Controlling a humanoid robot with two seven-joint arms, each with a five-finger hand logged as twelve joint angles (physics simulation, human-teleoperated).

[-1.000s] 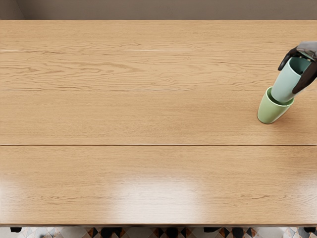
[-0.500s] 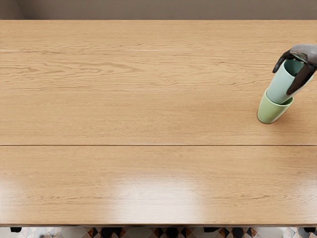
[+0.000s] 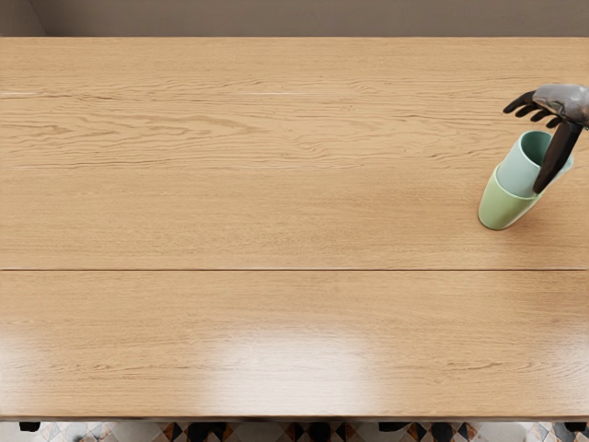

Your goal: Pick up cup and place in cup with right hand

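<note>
Pale blue cup: (image 3: 517, 173) sits with its lower part inside the green cup (image 3: 501, 208); its upper part rises above the green rim, mouth open upward.
Blue cup's inside: a darker teal where it shows, partly hidden behind the thumb (image 3: 559, 157).
Green cup: holds the blue one, and rests on the table (image 3: 276, 221) toward the picture's right edge.
Right hand: (image 3: 561, 98) comes in from the right, above the cups, opened wide, its dark fingers (image 3: 519, 102) spread apart past the blue rim.
Thumb: reaches down across the blue cup's right side; whether it touches, I can't tell.
Tabletop: pale wood grain, a dark seam running across, a bright sheen near the front edge.
Behind: a brownish-grey wall (image 3: 322, 17).
Below: patterned floor tiles (image 3: 248, 431).
</note>
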